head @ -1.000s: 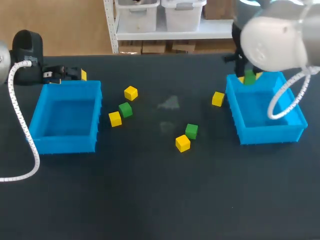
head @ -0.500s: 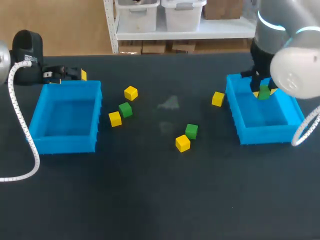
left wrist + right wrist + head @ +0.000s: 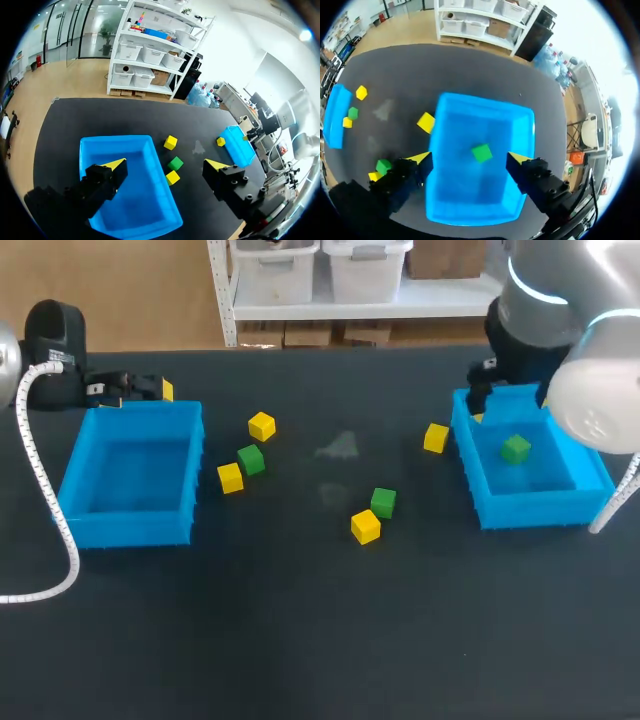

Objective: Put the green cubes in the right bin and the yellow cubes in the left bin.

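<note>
Left wrist view: the left gripper hangs with its fingers spread wide and nothing in them, one yellow tip over the floor of the left bin, the other over the dark table just past the bin's side wall.

In the head view, three cubes lie close together on the table to the right of that bin: a rear yellow cube, a green cube in front of it, and a small yellow cube just beside the green one. Near the middle, a second green cube touches a front yellow cube at a corner. A lone yellow cube sits just outside the left wall of the right bin.

A dropped green cube rests on the right bin's floor. In the right wrist view the right gripper is released above it. The cube shows in the gap between the fingers, nearer one tip, touching neither.
</note>
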`<move>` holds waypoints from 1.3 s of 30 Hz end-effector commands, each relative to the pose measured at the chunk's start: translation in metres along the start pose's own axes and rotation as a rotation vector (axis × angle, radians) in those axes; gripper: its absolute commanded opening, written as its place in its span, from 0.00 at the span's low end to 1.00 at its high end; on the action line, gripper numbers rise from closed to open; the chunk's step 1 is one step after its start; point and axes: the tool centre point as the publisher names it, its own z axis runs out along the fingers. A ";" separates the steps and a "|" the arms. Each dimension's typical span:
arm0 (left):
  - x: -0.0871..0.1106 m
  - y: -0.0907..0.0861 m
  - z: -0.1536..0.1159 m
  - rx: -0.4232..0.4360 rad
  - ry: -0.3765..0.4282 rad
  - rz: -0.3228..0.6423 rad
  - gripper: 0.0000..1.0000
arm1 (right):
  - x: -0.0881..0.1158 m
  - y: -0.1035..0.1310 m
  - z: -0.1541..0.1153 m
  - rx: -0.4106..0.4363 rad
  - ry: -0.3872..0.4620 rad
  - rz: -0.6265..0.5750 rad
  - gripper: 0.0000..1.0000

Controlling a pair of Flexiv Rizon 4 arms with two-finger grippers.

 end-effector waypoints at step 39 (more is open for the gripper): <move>0.001 0.002 0.000 0.009 -0.005 0.002 1.00 | 0.051 0.145 -0.006 -0.168 0.076 -0.671 1.00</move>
